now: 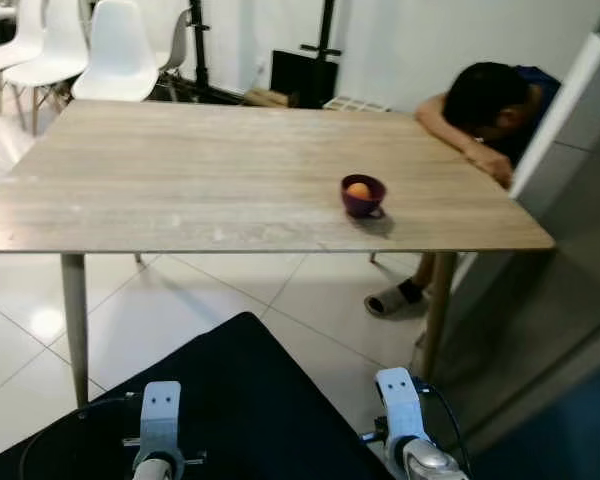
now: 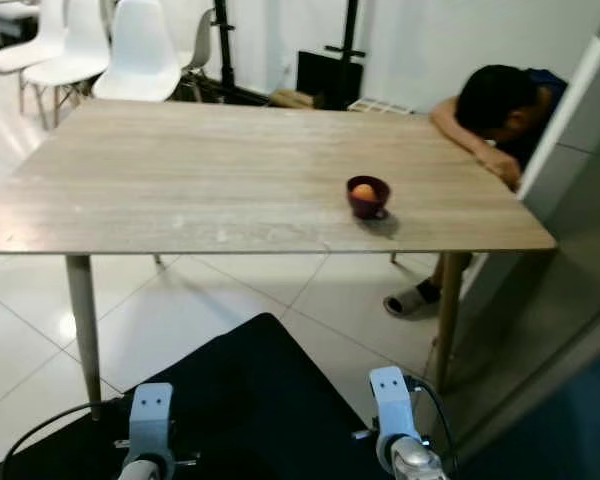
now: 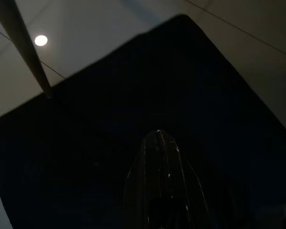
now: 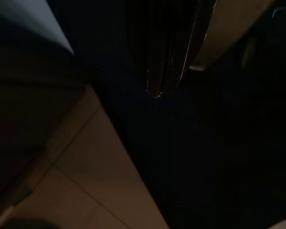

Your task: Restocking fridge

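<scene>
Claws, left (image 3: pixel 158 138) and right (image 4: pixel 155 90), hang closed, holding nothing.

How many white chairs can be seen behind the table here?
3, maybe more. In the left eye view, one white chair stands behind the table's far left edge, another left of it, and a third at the frame's corner. Others may be cut off or hidden.

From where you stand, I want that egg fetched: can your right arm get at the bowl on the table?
Probably not yet. The right gripper hangs low by the body, fingers together, and the bowl sits well onto the table. Nothing blocks it; step closer.
</scene>
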Available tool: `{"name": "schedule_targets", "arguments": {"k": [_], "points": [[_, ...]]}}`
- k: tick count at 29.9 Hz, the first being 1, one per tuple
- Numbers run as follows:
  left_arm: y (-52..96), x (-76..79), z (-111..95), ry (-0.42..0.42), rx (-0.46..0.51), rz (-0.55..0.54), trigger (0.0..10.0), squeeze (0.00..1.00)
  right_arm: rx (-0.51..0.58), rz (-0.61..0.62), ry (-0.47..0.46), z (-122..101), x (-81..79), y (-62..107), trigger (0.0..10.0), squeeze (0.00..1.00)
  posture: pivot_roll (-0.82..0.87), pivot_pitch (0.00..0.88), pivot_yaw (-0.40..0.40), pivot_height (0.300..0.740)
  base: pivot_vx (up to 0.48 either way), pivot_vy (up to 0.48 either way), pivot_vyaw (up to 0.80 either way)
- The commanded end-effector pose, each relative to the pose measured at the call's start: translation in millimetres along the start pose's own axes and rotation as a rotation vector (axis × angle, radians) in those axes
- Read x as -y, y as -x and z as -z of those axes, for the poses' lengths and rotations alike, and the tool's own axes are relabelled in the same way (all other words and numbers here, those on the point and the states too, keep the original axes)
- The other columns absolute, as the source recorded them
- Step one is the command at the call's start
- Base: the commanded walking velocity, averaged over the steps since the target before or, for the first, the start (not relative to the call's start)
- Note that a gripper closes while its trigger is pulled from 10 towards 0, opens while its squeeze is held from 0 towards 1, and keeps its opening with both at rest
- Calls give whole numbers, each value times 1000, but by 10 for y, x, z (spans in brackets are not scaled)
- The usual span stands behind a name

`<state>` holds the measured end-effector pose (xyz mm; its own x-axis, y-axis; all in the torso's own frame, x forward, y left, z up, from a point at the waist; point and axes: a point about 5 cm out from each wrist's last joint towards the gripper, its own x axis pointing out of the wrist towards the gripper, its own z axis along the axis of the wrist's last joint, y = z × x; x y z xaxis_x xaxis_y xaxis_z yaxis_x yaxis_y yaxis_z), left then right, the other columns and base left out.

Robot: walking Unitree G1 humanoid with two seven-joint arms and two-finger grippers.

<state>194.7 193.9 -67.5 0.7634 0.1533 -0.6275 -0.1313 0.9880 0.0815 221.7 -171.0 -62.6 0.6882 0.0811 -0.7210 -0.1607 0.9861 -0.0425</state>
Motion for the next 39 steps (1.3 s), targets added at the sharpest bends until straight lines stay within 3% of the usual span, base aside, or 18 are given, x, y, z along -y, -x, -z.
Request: {"name": "schedule_targets", "arguments": {"k": [1,12,21,25,30,33,36,38,39], "points": [[7,45,19,-1,-8,15,10000,0,0,16,1,17,61,14,10000,0,-64,11,-46,731,296,0,0],[9,52,23,-10,-10,23,10000,0,-7,0,-39,28,48,14,10000,0,-64,11,-46,731,286,0,-99],[14,55,37,-24,-15,30,10000,0,-15,21,6,51,58,21,10000,0,-65,11,-46,731,268,0,-533],[27,71,54,-78,-8,42,10000,0,-28,31,-17,90,64,29,10000,0,-69,11,-43,731,0,0,0],[44,33,53,-87,20,50,10000,0,-25,28,-14,112,74,40,10000,0,-71,11,-41,731,0,0,0],[72,39,14,-108,88,124,10000,0,2,-45,-85,120,121,64,10000,0,-71,16,-34,731,0,0,0],[94,56,1,-120,122,166,10000,0,6,-102,-93,131,134,80,10000,0,-72,21,-30,731,0,0,0],[165,99,-40,-150,209,286,10000,0,23,-274,-82,130,182,132,10000,0,-75,25,-21,731,0,0,0],[165,99,-40,-150,209,286,10000,0,23,-274,-82,130,182,132,10000,0,-75,25,-21,731,0,0,0]]}}
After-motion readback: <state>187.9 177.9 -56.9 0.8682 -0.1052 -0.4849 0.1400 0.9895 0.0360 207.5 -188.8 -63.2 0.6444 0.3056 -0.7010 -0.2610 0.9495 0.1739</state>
